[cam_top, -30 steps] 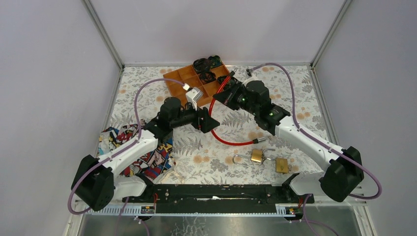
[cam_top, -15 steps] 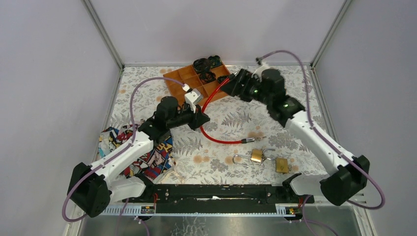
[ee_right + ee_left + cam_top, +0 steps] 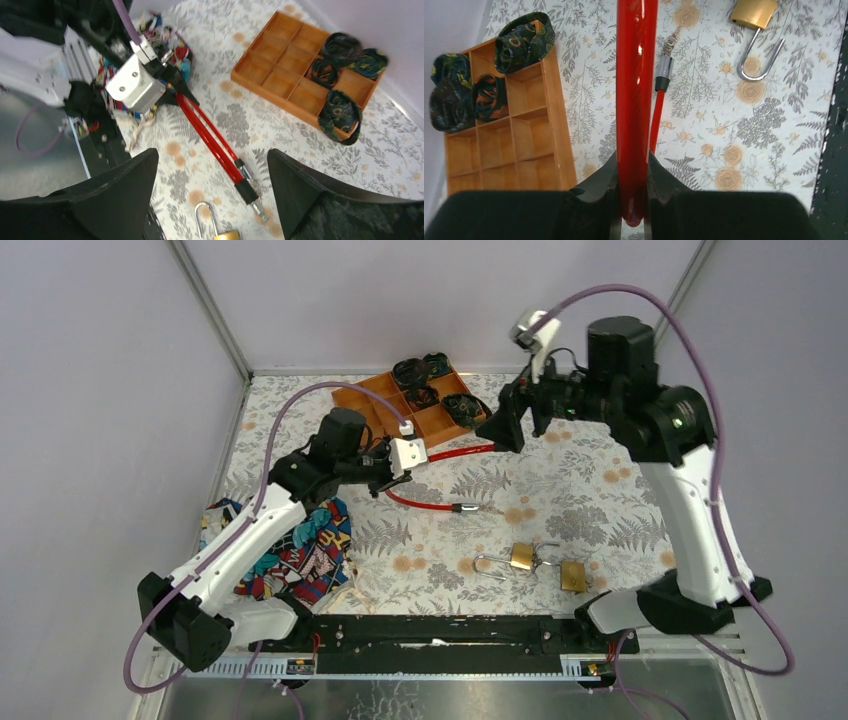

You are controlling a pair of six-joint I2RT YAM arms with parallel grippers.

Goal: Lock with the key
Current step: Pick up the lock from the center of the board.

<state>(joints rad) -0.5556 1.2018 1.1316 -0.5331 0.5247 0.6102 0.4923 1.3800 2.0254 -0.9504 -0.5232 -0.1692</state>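
Cable (image 3: 636,100) glossy red plastic; padlock (image 3: 754,12) brushed brass, shiny steel shackle; tray (image 3: 531,142) matt wood.

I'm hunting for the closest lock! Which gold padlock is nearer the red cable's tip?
The left padlock, its silver loop pointing left. The right padlock lies farther from the red cable's tip.

White links (image 3: 245,540), purple cables (image 3: 620,286); black joints (image 3: 195,625), left claw (image 3: 631,160), right claw (image 3: 212,167).
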